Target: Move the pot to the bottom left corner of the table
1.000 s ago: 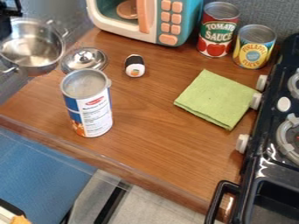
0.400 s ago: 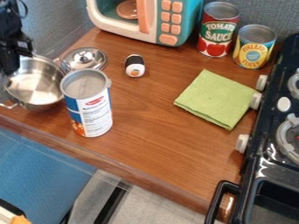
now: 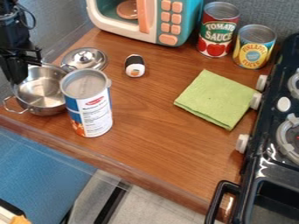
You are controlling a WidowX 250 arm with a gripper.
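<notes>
At the brown wooden tabletop point(image 3: 154, 127), a silver metal pot point(image 3: 43, 92) is gripped by its rim, beneath the black jaws point(image 3: 22, 74).

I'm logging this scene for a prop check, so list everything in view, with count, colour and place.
pot: 1, silver, table's left side
lid: 1, silver, behind the canister
canister: 1, blue and white, right of the pot
small roll: 1, black and white, right of the lid
cloth: 1, green, right half
cans: 2, one red, one yellow, back right
toy microwave: 1, teal, white and peach, back
stove: 1, black, right edge
table: 1, brown, centre
surface: 1, blue, lower left
arm with claw: 1, black, upper left, at the pot
</notes>
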